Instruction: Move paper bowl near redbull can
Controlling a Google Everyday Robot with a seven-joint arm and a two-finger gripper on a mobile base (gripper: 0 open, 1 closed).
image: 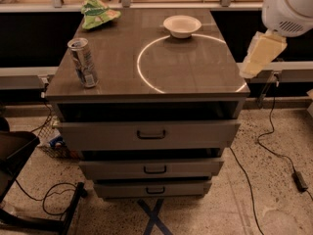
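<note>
The paper bowl (pixel 182 25) is small, white and shallow and sits at the back of the cabinet top (pixel 146 58), right of centre. The redbull can (pixel 83 62) stands upright near the front left corner, far from the bowl. My gripper (pixel 259 55) shows as pale cream fingers hanging from the white arm (pixel 291 6) at the right edge, just off the cabinet's right side and in front of and to the right of the bowl. It holds nothing that I can see.
A green snack bag (pixel 98 12) lies at the back left corner. A bright ring of light (pixel 146 67) marks the top. Three drawers (pixel 149 133) sit below. Cables (pixel 274 146) run on the floor at right; a dark chair base (pixel 19 155) is at left.
</note>
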